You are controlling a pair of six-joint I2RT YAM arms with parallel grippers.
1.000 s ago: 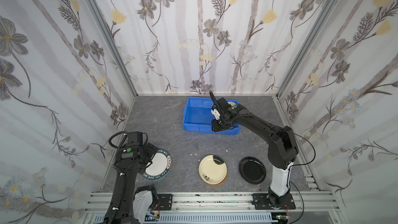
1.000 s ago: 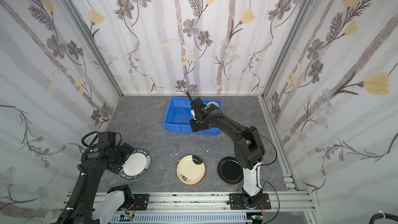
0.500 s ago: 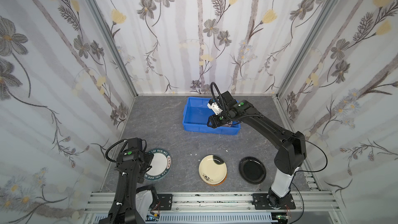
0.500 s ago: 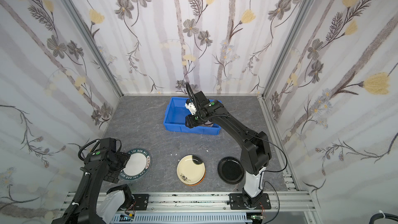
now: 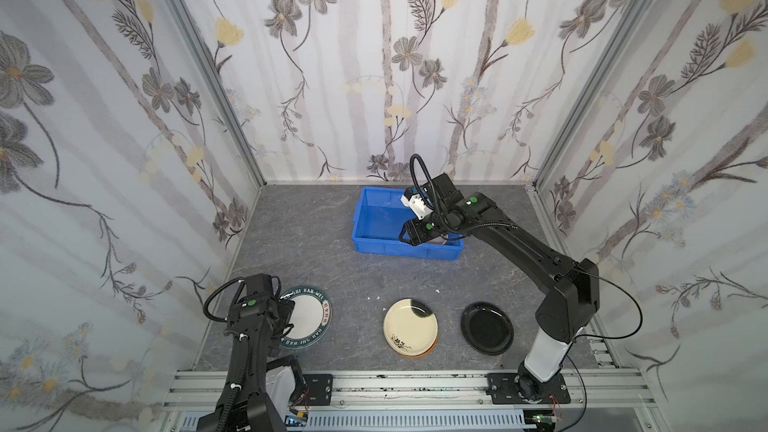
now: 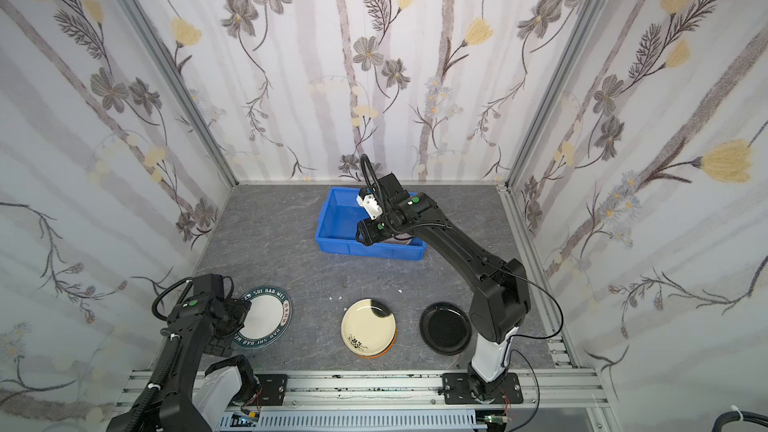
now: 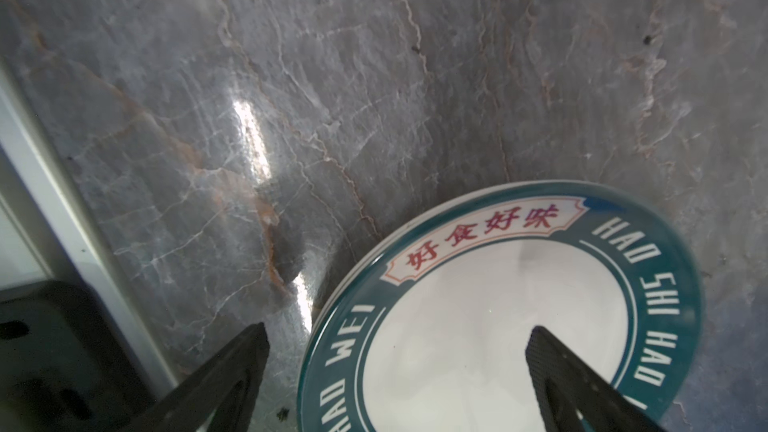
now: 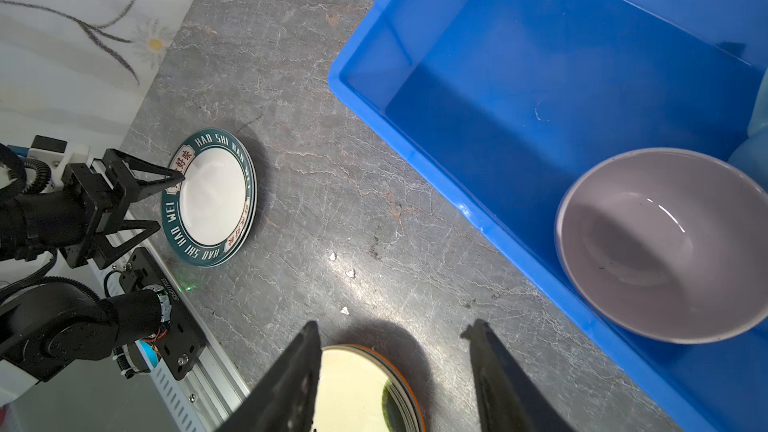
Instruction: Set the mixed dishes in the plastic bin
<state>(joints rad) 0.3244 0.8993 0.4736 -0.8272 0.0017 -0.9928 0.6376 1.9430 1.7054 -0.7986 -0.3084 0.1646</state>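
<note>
My left fingers [image 7: 243, 367] are spread wide across the rim of the lettered plate [image 7: 498, 305], one over the plate and one over the counter [image 7: 374, 76]. My right fingers [image 8: 299, 376] are spread and empty. The bin [image 8: 540, 56] beside them holds the bowl [image 8: 665, 243].

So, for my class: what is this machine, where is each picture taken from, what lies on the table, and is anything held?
Two robot arms, each ending in a two-fingered gripper. Two pictures look down from one overhead camera pair; two come from cameras on the arms' wrists. On the grey table lie a lettered plate, a cream plate stacked on an orange plate, and a black plate. The blue bin holds a lilac bowl. Nothing is held: the left gripper is open astride the lettered plate's edge; the right gripper is open and empty at the bin.
</note>
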